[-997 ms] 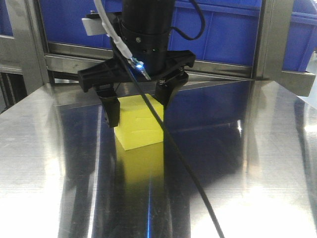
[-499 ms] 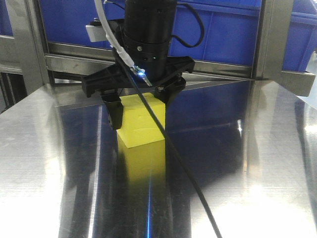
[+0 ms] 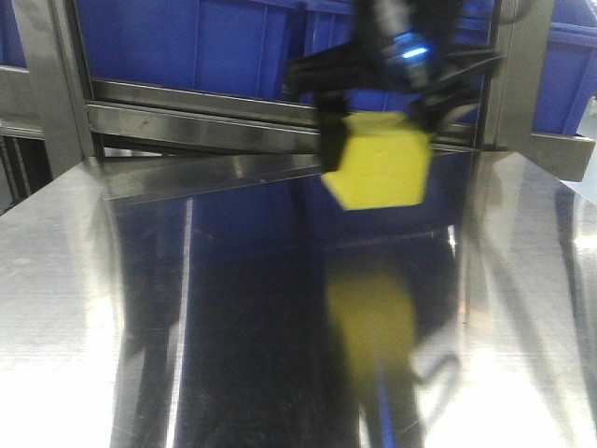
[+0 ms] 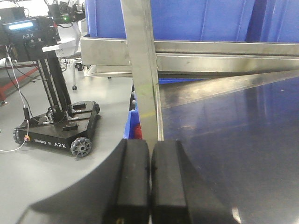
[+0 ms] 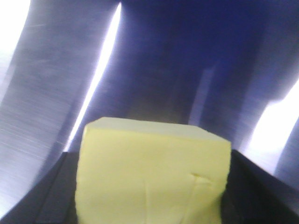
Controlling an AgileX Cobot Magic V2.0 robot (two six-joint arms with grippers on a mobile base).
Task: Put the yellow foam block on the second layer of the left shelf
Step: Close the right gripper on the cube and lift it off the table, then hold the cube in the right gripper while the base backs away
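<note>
The right end effector (image 3: 381, 140) is clamped on the bright yellow, cube-shaped foam block (image 3: 378, 177), holding it in the air above the shiny steel worktop (image 3: 112, 308). The left end effector (image 4: 150, 179) is pressed closed and empty.

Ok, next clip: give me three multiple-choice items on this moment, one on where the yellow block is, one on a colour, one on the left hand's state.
1. Where is the yellow foam block?
A. lying on the steel table
B. in the right hand, clear above the table
C. inside a bin

2. What colour are the bins behind the table?
A. blue
B. red
C. green

3. How is the left hand?
A. open, empty
B. shut on the block
C. shut, empty

Answers:
1 B: the hand grips it from both sides and its reflection lies well below.
2 A: their walls are plainly blue.
3 C: the left wrist view shows the hand closed, nothing in it.
</note>
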